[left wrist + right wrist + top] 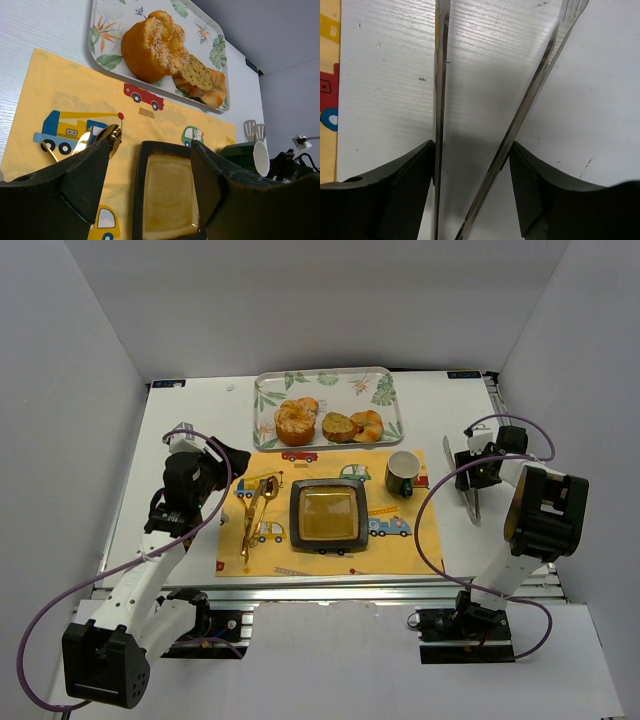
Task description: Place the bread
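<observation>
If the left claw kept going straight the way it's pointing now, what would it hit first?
Judging by the left wrist view, the left claw, open and empty, points across the yellow placemat and past the dark square plate, toward the bread on the tray. It would probably meet that bread first. Depth is uncertain.

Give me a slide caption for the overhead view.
Two arms flank a yellow placemat holding an empty square plate; bread waits on the leaf-print tray.
</observation>
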`<control>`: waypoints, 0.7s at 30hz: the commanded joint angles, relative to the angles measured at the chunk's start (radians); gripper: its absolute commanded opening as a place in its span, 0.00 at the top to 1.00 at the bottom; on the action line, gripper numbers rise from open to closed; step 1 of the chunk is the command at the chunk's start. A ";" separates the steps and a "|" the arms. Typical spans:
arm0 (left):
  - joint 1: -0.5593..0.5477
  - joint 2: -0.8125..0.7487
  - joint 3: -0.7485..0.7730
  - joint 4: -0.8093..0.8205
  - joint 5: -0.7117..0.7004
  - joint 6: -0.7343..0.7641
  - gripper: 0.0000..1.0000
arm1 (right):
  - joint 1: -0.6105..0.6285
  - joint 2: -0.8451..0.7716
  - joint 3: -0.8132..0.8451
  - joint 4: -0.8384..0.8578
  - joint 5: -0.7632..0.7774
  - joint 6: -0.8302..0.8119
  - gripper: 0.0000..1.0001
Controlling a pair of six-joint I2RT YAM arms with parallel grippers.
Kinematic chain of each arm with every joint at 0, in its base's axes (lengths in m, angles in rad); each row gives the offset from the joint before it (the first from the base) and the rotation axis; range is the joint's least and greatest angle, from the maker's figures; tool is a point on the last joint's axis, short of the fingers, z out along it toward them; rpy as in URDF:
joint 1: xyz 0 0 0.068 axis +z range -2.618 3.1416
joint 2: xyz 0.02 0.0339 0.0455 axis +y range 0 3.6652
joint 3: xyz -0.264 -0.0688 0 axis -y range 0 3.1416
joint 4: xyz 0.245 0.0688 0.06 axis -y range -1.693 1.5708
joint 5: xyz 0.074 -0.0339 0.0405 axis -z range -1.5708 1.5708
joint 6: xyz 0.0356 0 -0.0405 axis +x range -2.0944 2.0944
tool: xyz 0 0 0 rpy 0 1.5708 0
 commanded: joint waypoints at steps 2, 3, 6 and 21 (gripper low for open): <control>-0.002 -0.018 0.018 0.008 0.001 0.003 0.25 | -0.016 0.039 -0.063 -0.147 0.035 -0.015 0.37; -0.002 -0.017 0.018 0.013 0.001 0.003 0.25 | -0.018 0.039 -0.066 -0.144 0.035 -0.012 0.39; -0.002 -0.015 0.017 0.020 0.004 -0.001 0.25 | -0.019 0.039 -0.060 -0.131 0.023 -0.012 0.56; -0.002 -0.024 0.020 0.025 0.009 -0.012 0.25 | 0.111 -0.125 0.372 -0.280 -0.181 -0.099 0.75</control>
